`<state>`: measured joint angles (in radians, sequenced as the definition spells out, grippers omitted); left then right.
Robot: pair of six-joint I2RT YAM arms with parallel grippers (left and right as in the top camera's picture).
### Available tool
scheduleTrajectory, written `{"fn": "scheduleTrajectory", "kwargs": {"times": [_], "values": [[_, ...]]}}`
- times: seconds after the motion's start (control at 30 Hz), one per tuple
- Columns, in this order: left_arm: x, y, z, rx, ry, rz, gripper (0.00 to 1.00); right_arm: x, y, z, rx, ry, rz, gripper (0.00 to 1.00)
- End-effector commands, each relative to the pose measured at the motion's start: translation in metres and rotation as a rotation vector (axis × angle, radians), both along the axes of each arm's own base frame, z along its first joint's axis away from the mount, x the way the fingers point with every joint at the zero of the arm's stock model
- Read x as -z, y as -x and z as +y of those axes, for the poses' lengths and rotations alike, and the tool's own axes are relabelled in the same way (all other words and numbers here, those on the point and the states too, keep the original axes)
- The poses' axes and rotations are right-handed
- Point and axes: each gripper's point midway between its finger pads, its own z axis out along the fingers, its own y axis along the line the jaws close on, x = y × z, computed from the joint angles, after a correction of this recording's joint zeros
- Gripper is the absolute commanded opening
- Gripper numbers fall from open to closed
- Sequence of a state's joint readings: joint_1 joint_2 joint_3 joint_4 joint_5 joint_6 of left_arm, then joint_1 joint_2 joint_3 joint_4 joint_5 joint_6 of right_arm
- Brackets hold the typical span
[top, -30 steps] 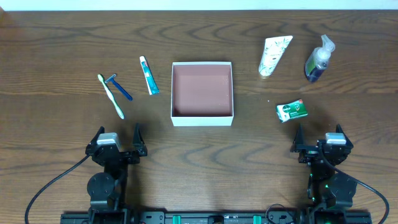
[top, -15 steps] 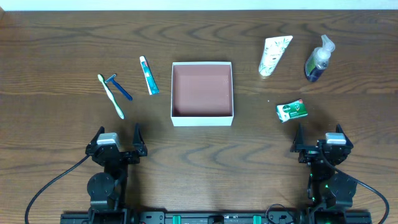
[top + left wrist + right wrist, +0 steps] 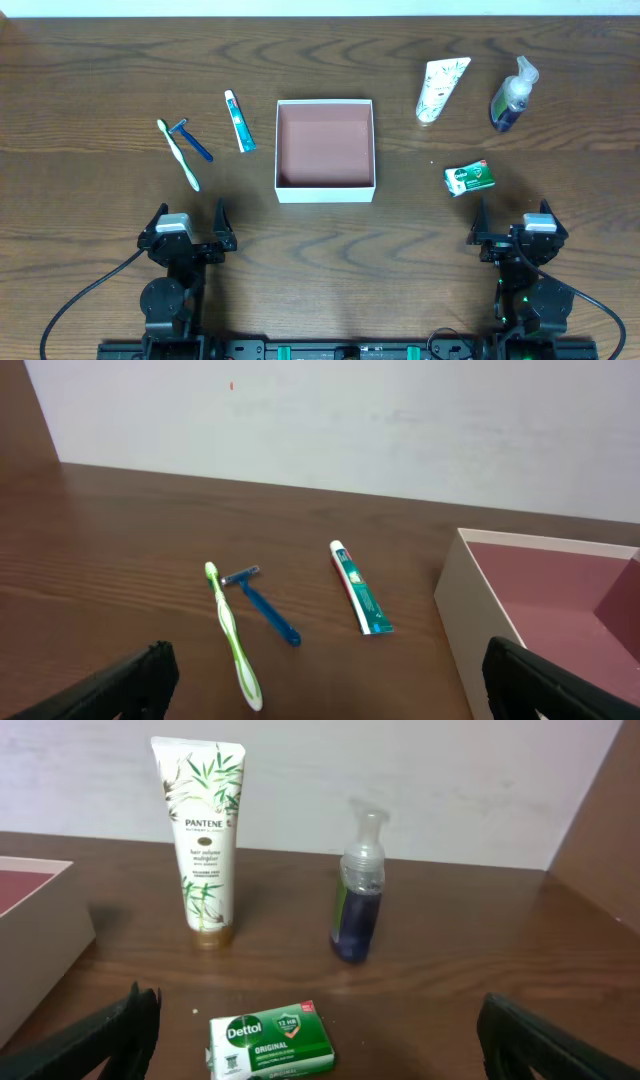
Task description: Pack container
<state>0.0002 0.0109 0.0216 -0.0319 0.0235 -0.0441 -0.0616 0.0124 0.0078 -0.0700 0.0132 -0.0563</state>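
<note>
White-walled square box with reddish-brown inside (image 3: 325, 191) is sitting mid-table (image 3: 100, 80), which is dark wood grain with a white wall behind. Right of box: white bamboo-print tube (image 3: 207, 840) reading PANTENE, green soap pack (image 3: 270, 1040) reading Dettol ORIGINAL. Lying left: toothpaste tube (image 3: 360, 588), blue razor (image 3: 265, 610), green toothbrush (image 3: 232, 635). Both arms are raised, nearer than box. Left fingers (image 3: 140, 678) and right fingers (image 3: 120, 1032) are standing spread wide, gripping nothing.

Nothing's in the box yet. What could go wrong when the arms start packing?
The tube stands upright on its small cap near the bottle; a clumsy nudge could topple either. The toothbrush and razor lie flat and close together, so grabbing one may drag the other.
</note>
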Motion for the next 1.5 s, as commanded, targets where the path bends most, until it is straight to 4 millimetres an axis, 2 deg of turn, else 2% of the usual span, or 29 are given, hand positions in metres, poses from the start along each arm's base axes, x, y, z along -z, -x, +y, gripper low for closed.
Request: {"fn": "scheduleTrajectory", "kwargs": {"times": [0.0,0.8,1.03,1.23,1.47], "values": [[0.017,0.001,0.003,-0.011,-0.018,0.050,0.98,0.001,0.000,0.000,-0.004,0.011,0.000,0.99],[0.017,0.001,0.003,-0.011,-0.018,0.050,0.98,0.001,0.000,0.000,-0.004,0.011,0.000,0.99],[0.017,0.001,0.003,-0.011,-0.018,0.050,0.98,0.000,0.001,-0.005,0.027,0.014,-0.003,0.99],[0.017,0.001,0.003,-0.011,-0.018,0.050,0.98,-0.005,0.000,0.002,-0.012,-0.064,-0.026,0.99],[0.017,0.001,0.003,-0.011,-0.018,0.050,0.98,-0.012,0.000,0.030,-0.174,-0.113,-0.048,0.99]]}}
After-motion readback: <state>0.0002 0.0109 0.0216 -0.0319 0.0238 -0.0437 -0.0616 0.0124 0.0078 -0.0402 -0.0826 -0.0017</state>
